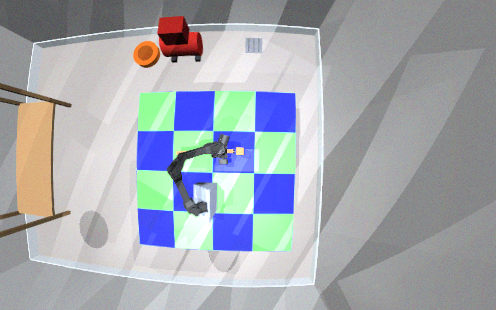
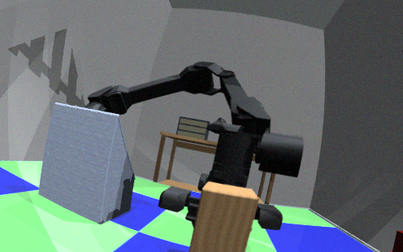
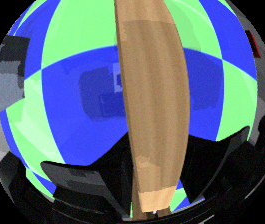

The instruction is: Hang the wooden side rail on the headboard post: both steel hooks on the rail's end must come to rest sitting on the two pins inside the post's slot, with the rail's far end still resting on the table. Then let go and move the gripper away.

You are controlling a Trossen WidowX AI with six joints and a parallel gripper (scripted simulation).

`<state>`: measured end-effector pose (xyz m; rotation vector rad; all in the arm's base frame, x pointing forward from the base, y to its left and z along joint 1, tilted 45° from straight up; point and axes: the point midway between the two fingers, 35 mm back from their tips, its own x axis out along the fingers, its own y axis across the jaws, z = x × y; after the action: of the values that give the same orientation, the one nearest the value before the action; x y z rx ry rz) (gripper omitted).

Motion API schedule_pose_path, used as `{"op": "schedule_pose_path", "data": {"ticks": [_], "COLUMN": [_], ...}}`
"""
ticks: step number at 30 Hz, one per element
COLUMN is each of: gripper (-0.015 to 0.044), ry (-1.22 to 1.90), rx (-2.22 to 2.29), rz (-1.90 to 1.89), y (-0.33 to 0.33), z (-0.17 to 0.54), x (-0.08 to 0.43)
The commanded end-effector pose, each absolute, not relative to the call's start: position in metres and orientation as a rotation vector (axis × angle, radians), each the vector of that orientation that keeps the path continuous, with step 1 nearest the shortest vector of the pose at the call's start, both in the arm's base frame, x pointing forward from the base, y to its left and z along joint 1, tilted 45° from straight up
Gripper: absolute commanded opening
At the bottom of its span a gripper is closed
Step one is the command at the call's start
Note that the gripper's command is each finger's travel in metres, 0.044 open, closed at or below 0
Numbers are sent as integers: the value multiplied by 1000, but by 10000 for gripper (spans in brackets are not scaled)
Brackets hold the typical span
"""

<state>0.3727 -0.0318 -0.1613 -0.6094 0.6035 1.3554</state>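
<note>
The wooden headboard post stands upright at the front of the exterior view, hiding the rail there. The gripper is shut on the wooden side rail, with one finger on each side. In the top view, the rail's near end points at the post, very close to it. Its far end shows left of the gripper, partly under the arm; whether it touches the table cannot be told. The hooks, pins and slot cannot be made out, so their contact is unclear.
The arm's grey wedge-shaped base stands to one side of the post on the green and blue checkered surface. A red machine and an orange ring-shaped object are farther back, off the checkered area.
</note>
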Motion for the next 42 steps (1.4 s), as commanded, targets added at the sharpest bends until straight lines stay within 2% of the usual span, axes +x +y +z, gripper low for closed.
{"op": "schedule_pose_path", "data": {"ticks": [1,42], "gripper": [0,0], "ry": [605,605], "rx": [-614,-615], "rz": [1340,1340], "y": [-39,-43], "z": [-161,-163], "x": [373,374]}}
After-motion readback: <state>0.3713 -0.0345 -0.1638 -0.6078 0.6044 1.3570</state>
